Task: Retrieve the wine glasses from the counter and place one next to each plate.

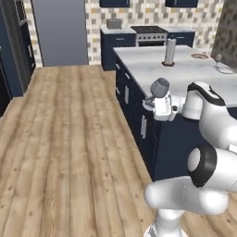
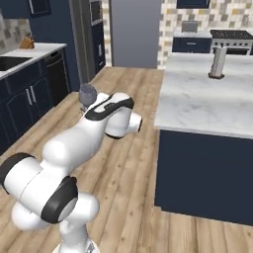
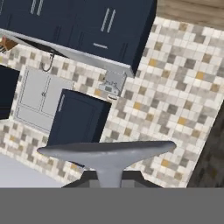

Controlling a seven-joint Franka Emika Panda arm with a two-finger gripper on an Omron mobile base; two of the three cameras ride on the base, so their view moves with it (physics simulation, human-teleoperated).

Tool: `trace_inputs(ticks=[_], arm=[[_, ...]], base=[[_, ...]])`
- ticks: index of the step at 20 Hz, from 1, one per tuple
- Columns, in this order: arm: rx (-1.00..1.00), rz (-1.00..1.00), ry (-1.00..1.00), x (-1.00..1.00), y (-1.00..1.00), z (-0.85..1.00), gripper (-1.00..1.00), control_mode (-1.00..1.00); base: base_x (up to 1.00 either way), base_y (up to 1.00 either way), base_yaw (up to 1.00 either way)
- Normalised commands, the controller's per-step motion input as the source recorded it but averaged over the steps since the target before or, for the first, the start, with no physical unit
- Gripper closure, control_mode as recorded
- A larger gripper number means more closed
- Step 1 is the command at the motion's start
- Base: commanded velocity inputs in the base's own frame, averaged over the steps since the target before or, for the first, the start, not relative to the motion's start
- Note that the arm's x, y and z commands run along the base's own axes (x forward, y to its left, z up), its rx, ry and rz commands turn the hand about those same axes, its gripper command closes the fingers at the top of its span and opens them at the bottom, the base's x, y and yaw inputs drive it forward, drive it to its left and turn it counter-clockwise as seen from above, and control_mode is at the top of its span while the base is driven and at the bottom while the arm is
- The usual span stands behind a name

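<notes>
- The wine glass stands close to upright in the air, its rounded bowl on top and its long axis running up and down, perhaps tipped a little.
- It is a small greyish, cloudy-clear glass; from the left base view the bowl shows as a dull grey ball sitting directly above the white hand.
- From the right base view the same glass pokes up behind the arm's dark-banded wrist, over the wooden floor.
- In the hand view its round foot spreads as a wide grey disc across the lower frame, with the short stem dropping from the middle of it toward the camera.
- The gripper is clamped on the wine glass low down, at the stem; the bowl rises clear above it. The fingers themselves are hidden by the hand and the foot.
- The held glass hangs beside the near edge of the big marble island, just off its corner and in front of its navy side panels, not resting on anything.
- On the island top stand a tall grey paper-towel roll and, far to the right, a plate and another stemmed glass, well apart from the gripper.
- The kitchen counter with the black sink lies off to the left in the right base view.
</notes>
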Motion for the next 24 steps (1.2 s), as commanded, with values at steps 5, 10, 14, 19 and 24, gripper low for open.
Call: trace_inputs(ticks=[5, 10, 14, 19, 24], arm=[[0.00, 0.00, 0.00, 0.00, 0.00, 0.00, 1.00, 1.00], [0.00, 0.00, 0.00, 0.00, 0.00, 0.00, 1.00, 1.00], [0.00, 0.00, 0.00, 0.00, 0.00, 0.00, 1.00, 1.00], [0.00, 0.00, 0.00, 0.00, 0.00, 0.00, 1.00, 1.00], [0.00, 0.00, 0.00, 0.00, 0.00, 0.00, 1.00, 1.00]], base=[[-0.23, -1.00, 0.00], [-0.22, -1.00, 0.00], [-0.17, -1.00, 0.00], [-0.12, -1.00, 0.00], [-0.05, -1.00, 0.00]])
